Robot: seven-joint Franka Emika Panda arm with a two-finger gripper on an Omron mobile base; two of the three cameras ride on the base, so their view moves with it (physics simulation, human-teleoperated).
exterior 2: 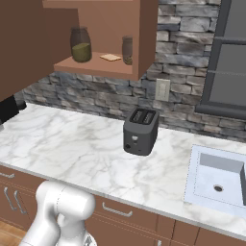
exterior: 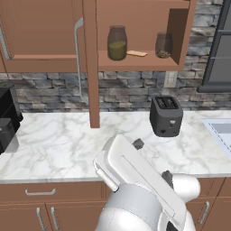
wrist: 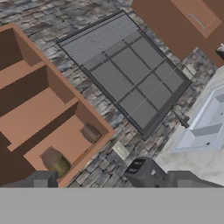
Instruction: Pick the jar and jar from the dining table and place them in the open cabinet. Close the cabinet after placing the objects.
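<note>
While you look into the open cabinet (exterior: 140,63), count two jars on its lower shelf — the taller jar (exterior: 117,43) with olive-green filling and the shorter jar (exterior: 164,45), well apart, a flat tan piece (exterior: 136,53) between them. Below, one toaster (exterior: 166,116) stands on the marble table (exterior: 63,144), sink (exterior 2: 218,180) at its right. Your end effector (wrist: 109,181) holds nothing — its opening I cannot tell.

Two jars (wrist: 57,162) inside open cabinet (wrist: 39,113)
</note>
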